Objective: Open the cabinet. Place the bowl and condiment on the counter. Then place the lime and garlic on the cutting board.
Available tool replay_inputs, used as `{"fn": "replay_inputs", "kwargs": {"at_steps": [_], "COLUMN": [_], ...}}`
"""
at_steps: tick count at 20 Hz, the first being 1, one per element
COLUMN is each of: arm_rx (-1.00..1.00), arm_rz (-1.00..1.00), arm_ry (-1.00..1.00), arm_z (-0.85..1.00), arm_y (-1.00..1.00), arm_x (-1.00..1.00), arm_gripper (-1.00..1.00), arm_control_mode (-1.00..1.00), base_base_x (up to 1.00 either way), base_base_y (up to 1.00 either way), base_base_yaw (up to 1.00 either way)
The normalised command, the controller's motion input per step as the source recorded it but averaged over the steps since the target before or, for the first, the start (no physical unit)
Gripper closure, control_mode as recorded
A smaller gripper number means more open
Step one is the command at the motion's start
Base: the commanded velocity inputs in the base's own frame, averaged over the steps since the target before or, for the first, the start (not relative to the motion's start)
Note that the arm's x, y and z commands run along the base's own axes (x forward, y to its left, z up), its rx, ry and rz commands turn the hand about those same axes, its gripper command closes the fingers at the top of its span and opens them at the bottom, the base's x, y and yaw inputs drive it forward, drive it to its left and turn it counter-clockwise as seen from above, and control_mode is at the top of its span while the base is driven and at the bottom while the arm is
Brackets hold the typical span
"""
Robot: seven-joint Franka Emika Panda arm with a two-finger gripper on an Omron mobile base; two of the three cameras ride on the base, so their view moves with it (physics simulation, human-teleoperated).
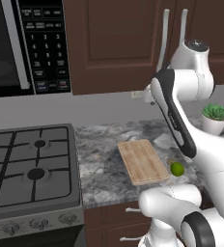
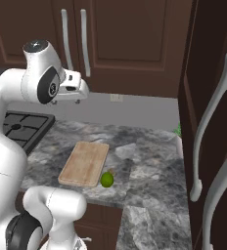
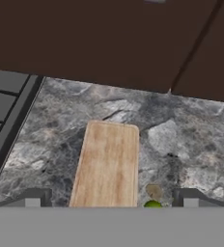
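Observation:
The upper cabinet (image 1: 114,43) has its two doors shut, and their pale handles (image 2: 74,41) rise side by side. My gripper (image 2: 78,100) hangs in front of the wall below those doors, high above the counter, open and empty. In the hand view its fingertips (image 3: 34,198) stand far apart over the wooden cutting board (image 3: 109,164). The board (image 1: 143,161) lies bare on the grey stone counter. A green lime (image 1: 177,169) rests on the counter just off the board's right front corner. A small dull lump (image 3: 153,191) lies beside the lime; I cannot tell whether it is the garlic. Bowl and condiment are out of view.
A gas stove (image 1: 32,164) borders the counter on the left, with a microwave (image 1: 17,43) above it. A potted succulent (image 1: 215,116) stands at the back right. A tall dark cabinet (image 2: 213,122) with long handles closes off the right side.

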Motion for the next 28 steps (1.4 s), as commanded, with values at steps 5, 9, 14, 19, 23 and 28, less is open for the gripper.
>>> {"fn": "replay_inputs", "kwargs": {"at_steps": [5, 9, 14, 19, 23, 28], "arm_rx": [-0.02, -0.01, 0.00, 0.00, 0.00, 0.00], "arm_rz": [0.02, 0.03, 0.04, 0.02, 0.00, 0.00], "arm_ry": [-0.12, -0.14, -0.15, -0.15, -0.07, -0.08], "arm_z": [0.43, 0.43, 0.38, 0.35, 0.36, 0.33], "arm_y": [-0.13, -0.12, -0.14, -0.13, -0.15, -0.11], "arm_x": [-0.02, 0.00, 0.00, 0.01, 0.06, 0.10], "arm_gripper": [-1.00, -1.00, -1.00, -1.00, -1.00, -1.00], "arm_control_mode": [-1.00, -1.00, -1.00, -1.00, -1.00, -1.00], "base_base_x": [0.00, 0.00, 0.00, 0.00, 0.00, 0.00], "base_base_y": [0.00, 0.00, 0.00, 0.00, 0.00, 0.00], "base_base_yaw": [0.00, 0.00, 0.00, 0.00, 0.00, 0.00]}}
